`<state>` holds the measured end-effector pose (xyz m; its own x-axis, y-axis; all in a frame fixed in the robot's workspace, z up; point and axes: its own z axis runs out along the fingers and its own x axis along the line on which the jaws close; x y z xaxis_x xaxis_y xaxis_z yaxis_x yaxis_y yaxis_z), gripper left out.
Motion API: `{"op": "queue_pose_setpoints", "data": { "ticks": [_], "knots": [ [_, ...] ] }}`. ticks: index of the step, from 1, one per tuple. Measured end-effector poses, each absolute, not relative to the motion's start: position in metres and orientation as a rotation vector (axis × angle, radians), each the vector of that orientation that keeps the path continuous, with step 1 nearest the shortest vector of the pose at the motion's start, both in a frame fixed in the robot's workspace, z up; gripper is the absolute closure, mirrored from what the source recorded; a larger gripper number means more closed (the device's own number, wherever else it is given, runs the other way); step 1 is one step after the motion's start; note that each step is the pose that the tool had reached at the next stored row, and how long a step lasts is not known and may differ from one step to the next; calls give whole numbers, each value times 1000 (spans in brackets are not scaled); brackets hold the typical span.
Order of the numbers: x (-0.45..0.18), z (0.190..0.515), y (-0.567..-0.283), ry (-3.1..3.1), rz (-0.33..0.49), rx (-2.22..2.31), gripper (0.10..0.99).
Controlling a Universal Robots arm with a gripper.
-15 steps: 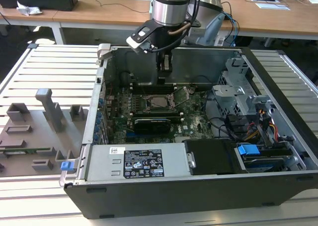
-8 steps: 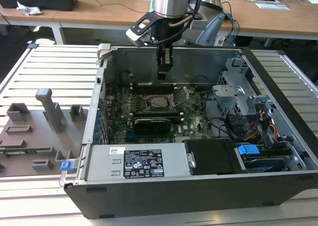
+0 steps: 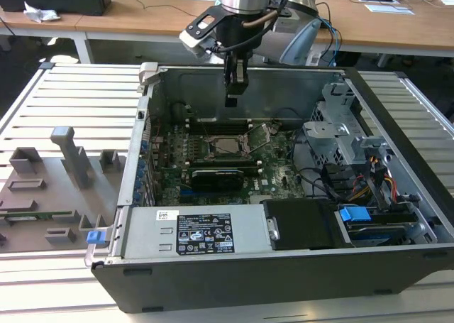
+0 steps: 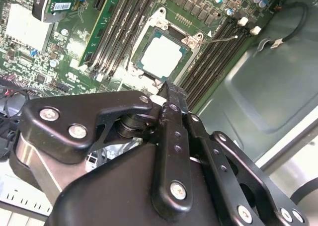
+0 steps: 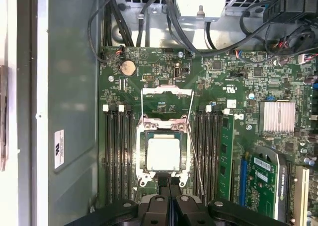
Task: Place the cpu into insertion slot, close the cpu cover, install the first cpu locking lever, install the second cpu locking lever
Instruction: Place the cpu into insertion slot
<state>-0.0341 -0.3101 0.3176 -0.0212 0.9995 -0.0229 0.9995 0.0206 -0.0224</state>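
The cpu (image 5: 163,154) lies flat in the insertion slot (image 5: 140,154), its pale metal top facing up; both wrist views and the exterior view show it (image 4: 161,55) (image 3: 228,145). The cpu cover (image 5: 167,91) stands open, leaning back from the slot's far side, with green board visible through its cut-out. One thin wire locking lever (image 5: 195,159) runs loose along one side of the slot and sticks up in the exterior view (image 3: 259,135). My gripper (image 3: 232,99) (image 5: 169,182) (image 4: 167,87) hangs above the slot, shut, with nothing between its fingers.
The motherboard (image 3: 273,170) sits deep in an open computer case (image 3: 397,195) with tall metal walls. Black memory slots (image 5: 117,156) flank the socket. A drive cage (image 3: 340,135) and loose cables (image 3: 369,181) crowd the exterior view's right. A grey fixture tray (image 3: 57,188) lies outside the case.
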Motion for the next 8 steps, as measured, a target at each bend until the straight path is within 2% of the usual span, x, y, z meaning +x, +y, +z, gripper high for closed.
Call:
{"op": "queue_pose_setpoints", "data": {
  "ticks": [8],
  "knots": [
    [-34, 325, -310, 2244, -50, 2197, 980]
  ]
}}
